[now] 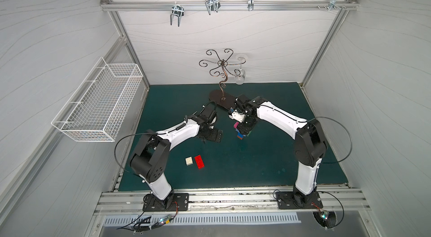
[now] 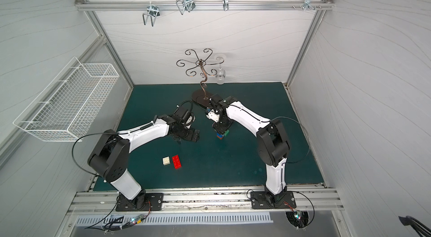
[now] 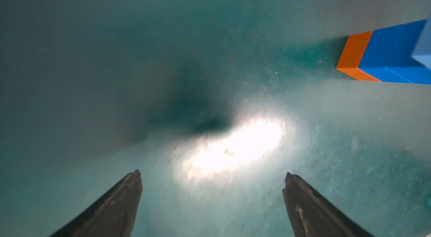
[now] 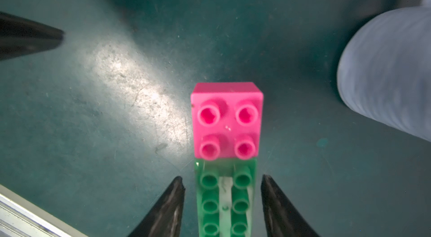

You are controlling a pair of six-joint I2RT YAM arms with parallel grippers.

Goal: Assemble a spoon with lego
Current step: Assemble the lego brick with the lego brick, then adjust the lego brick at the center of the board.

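The partly built spoon [image 1: 240, 134] [image 2: 220, 135] stands on the green mat under my right gripper [image 1: 245, 128]. Its orange-and-blue stem [image 3: 384, 56] shows in the left wrist view. The right wrist view shows a pink brick [image 4: 227, 120] on a long green brick [image 4: 225, 200]. My right gripper [image 4: 222, 181] is open, its jaws on either side of the green brick with a small gap on each side. My left gripper [image 3: 212, 174] [image 1: 213, 135] is wide open and empty, just left of the build. A red brick [image 1: 201, 161] and a white brick [image 1: 189, 161] lie loose nearer the front.
A dark metal glass rack [image 1: 221, 99] with a hanging wine glass [image 1: 240, 77] stands just behind the right gripper. A white wire basket [image 1: 100, 100] hangs on the left wall. A pale blurred rounded shape [image 4: 384, 72] fills one side of the right wrist view.
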